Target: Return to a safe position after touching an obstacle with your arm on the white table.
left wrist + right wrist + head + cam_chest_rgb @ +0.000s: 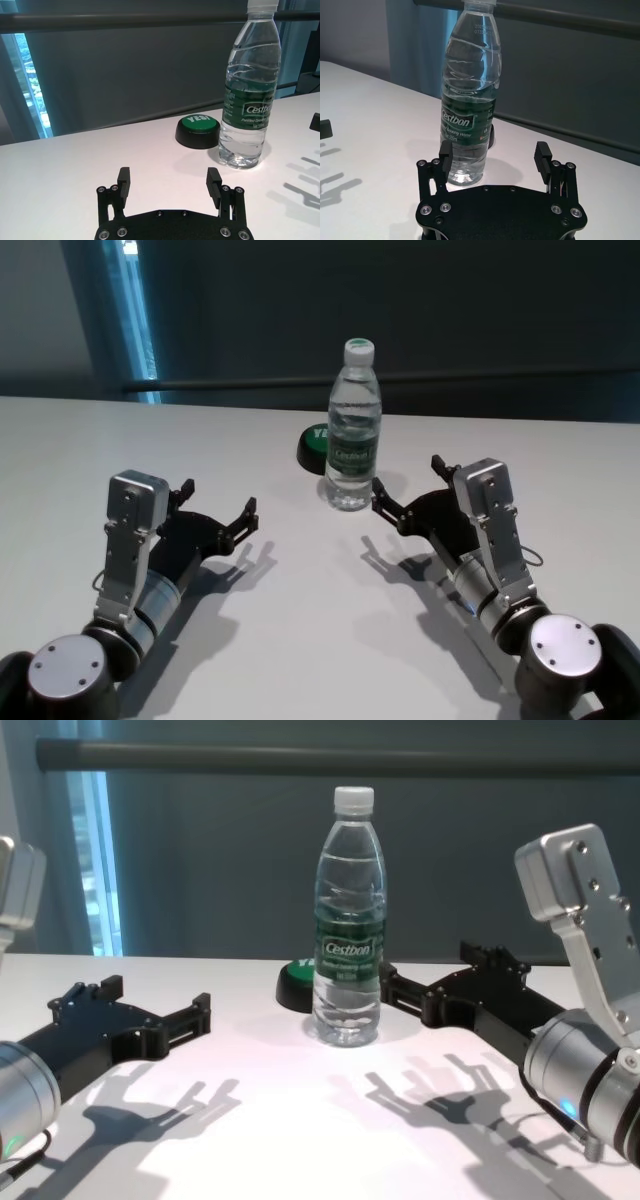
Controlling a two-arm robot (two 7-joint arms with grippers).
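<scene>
Two grippers hover low over the white table (300, 640), both with fingers spread apart and holding nothing. The water bottle (353, 425) stands upright near the table's middle, cap on, with a low black-and-green button (312, 448) just behind it on the robot's left side.

Right gripper (402, 490): positioned beside the bottle's base on the robot's right. In the head view its inner fingertip lies very close to the bottle wall; whether it touches cannot be told. The right wrist view shows one finger overlapping the bottle's lower part, the other well clear.

Left gripper (217, 506): set well apart from the bottle, pointing toward it, apparently idle.

Step in hand, as judged: the contact phase at the bottle, or the moment just beside it. The retreat to a safe position does not look finished.

Next move calls for: drawing the right arm back toward the body and away from the bottle, without sweeping sideways, since a tall bottle could tip.
</scene>
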